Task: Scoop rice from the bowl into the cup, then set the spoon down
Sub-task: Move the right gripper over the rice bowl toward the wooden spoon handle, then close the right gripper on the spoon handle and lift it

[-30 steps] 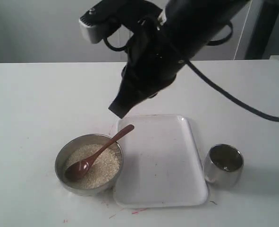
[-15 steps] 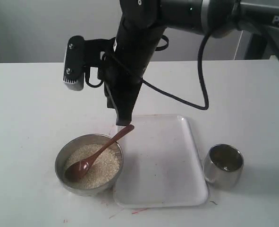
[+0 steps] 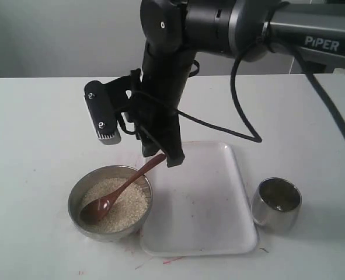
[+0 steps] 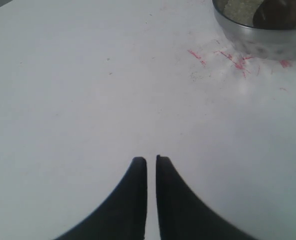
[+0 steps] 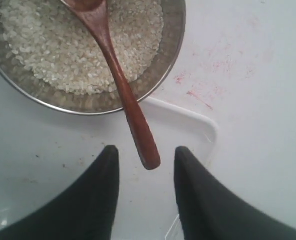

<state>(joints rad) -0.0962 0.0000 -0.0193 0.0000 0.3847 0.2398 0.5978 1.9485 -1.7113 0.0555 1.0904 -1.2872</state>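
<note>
Shows right gripper (image 5: 146, 150) spread apart, flanking the wooden spoon (image 5: 112, 65) handle tip without contact. Finds the spoon lying in the rice (image 5: 52, 45) in the metal bowl (image 5: 180, 30), steel cup (image 3: 276, 202) across the white tray (image 3: 207, 198). Shows left gripper (image 4: 151, 161) pinched together above the table (image 4: 62, 100).

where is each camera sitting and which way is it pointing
Exterior view: raised off the arms, looking down across the table at the bowl, tray and cup; the right arm shows, its right claw over the spoon.
Left wrist view: on the left wrist, looking past the shut left claw at bare table.
Right wrist view: on the right wrist, looking down past the open right claw at the spoon handle and rice.
Shared: all three show the bowl.
</note>
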